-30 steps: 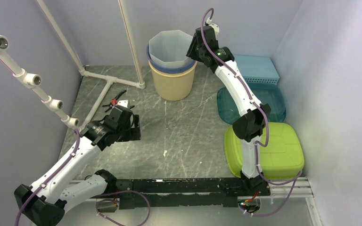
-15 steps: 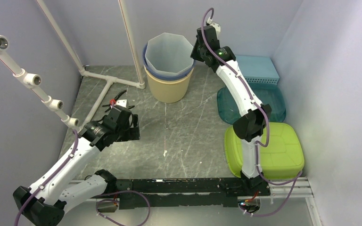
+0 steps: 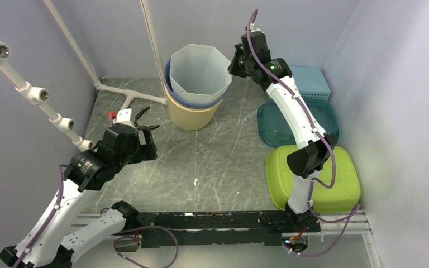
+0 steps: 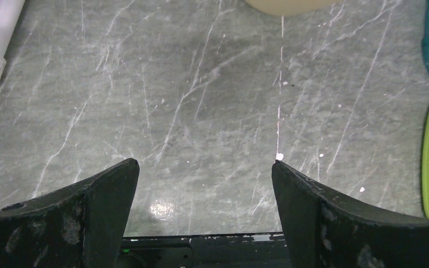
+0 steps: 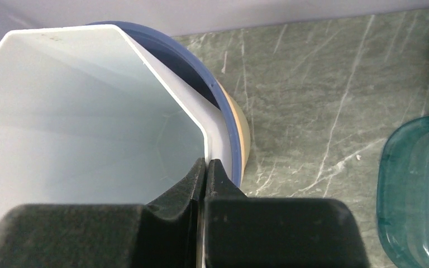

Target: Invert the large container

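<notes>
A white octagonal container (image 3: 198, 70) sits nested in a tan bucket (image 3: 192, 116) with a blue rim (image 3: 169, 89) at the back of the table. It is raised and tilted out of the bucket. My right gripper (image 3: 233, 66) is shut on the white container's right rim. In the right wrist view the fingers (image 5: 206, 163) pinch that thin wall (image 5: 89, 111), with the blue rim (image 5: 226, 106) and tan bucket (image 5: 244, 134) just behind. My left gripper (image 3: 147, 146) is open and empty over bare table at the left (image 4: 204, 162).
A teal tray (image 3: 327, 120), a light blue basket (image 3: 310, 81) and a lime green tub (image 3: 335, 178) lie along the right side. White pipes (image 3: 128, 95) and pliers (image 3: 139, 116) are at the back left. Enclosure walls stand close all round.
The right gripper has pulled the white container up and leftward, and the bucket has shifted left with it. The left arm has risen.
</notes>
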`<action>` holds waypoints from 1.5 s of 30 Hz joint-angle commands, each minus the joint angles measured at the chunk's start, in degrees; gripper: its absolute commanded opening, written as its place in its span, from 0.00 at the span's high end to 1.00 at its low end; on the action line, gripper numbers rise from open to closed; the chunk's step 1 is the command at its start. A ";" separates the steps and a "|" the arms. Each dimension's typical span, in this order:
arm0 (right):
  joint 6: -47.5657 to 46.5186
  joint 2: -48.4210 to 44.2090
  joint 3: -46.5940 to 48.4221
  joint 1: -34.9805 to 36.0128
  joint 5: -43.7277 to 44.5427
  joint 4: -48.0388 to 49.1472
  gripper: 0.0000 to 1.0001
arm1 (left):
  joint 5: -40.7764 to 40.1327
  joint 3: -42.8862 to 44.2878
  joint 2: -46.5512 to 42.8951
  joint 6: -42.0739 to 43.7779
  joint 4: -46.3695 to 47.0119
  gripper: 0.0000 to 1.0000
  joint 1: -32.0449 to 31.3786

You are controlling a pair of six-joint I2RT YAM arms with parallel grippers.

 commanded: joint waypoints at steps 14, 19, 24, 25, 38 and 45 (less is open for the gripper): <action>-17.06 -1.48 1.82 2.35 -20.58 1.30 1.00 | -4.73 7.60 0.62 -0.15 -0.70 0.06 0.28; -25.85 -0.31 4.38 4.11 -23.24 -1.58 1.00 | -7.63 9.78 2.00 -0.93 -2.95 0.06 0.30; -33.15 0.84 5.08 6.33 -20.79 -3.92 1.00 | -15.70 11.37 2.64 0.59 -4.04 0.06 0.28; -33.10 1.03 4.89 6.36 -20.06 -3.62 1.00 | -16.48 11.85 2.99 1.37 -3.59 0.06 0.28; -31.27 2.78 4.16 6.28 -20.85 -1.07 1.00 | -8.13 19.24 11.74 4.23 4.68 0.06 5.26; -31.45 2.63 3.27 6.11 -20.97 -0.20 1.00 | 2.51 22.17 15.34 4.93 8.78 0.06 13.62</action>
